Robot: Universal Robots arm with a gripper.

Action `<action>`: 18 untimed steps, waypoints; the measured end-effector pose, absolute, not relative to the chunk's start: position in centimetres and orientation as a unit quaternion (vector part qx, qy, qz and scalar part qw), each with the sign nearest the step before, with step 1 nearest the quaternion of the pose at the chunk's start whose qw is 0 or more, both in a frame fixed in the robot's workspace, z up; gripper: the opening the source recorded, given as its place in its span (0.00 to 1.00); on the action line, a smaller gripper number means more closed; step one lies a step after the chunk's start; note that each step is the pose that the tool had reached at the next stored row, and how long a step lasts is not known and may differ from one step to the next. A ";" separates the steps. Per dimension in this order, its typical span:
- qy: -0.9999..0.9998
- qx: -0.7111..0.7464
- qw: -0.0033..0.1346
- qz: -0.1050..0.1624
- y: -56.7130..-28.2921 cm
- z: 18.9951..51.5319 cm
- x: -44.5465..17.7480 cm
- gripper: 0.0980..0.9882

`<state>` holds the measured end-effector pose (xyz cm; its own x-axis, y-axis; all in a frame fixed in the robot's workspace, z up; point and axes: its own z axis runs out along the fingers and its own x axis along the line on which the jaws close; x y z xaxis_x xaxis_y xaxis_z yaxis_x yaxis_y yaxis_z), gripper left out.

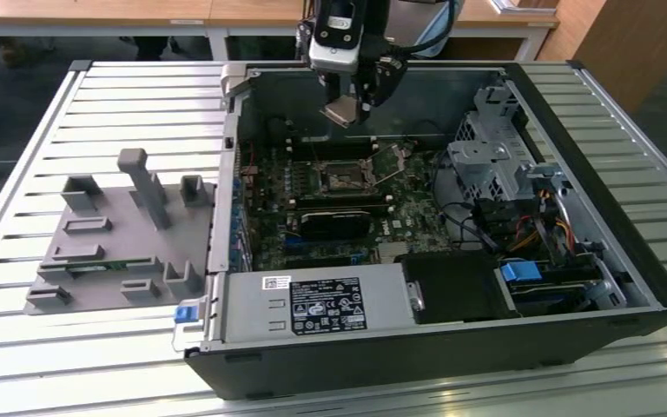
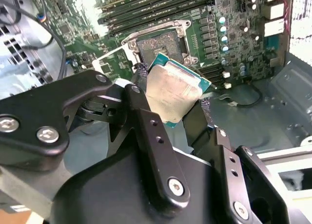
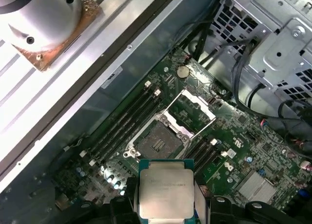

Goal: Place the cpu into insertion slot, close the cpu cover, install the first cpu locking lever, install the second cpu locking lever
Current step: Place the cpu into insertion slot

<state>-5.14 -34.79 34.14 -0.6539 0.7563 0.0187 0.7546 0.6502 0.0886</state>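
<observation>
The black, angular metal gripper (image 1: 351,109) hangs over the far end of an open black steel computer case (image 1: 611,287). Its jaws are clamped on two opposite edges of the cpu (image 1: 342,115), a small flat square chip with a dull, brushed silvery-grey metal top and a thin green border. In the second wrist view the cpu (image 2: 173,90) sits tilted between dark fingers (image 2: 141,112), clear of the board.

Below it lies the insertion slot (image 3: 157,143), a square dark socket with a finely grained floor and a silvery rim, set into the glossy green circuit board (image 3: 253,151). Nothing sits in the slot, and the chip is held above and just to one side of it. The cpu cover (image 3: 175,125), a thin silvery frame with a square window, stands swung up beside the slot.

To the exterior view's left, a matt grey moulded plastic holder (image 1: 114,234) with upright pegs rests on the ribbed aluminium table (image 1: 32,156).
</observation>
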 end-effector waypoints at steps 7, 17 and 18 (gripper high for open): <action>0.884 0.465 0.012 0.044 -34.8 33.9 -5.1 0.50; 0.841 0.539 0.016 0.042 -34.8 33.4 -5.1 0.50; 0.836 0.546 0.017 0.042 -34.8 33.3 -5.1 0.50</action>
<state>-5.14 -34.79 33.31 -0.4027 0.9152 0.0173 0.9124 0.3998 0.0878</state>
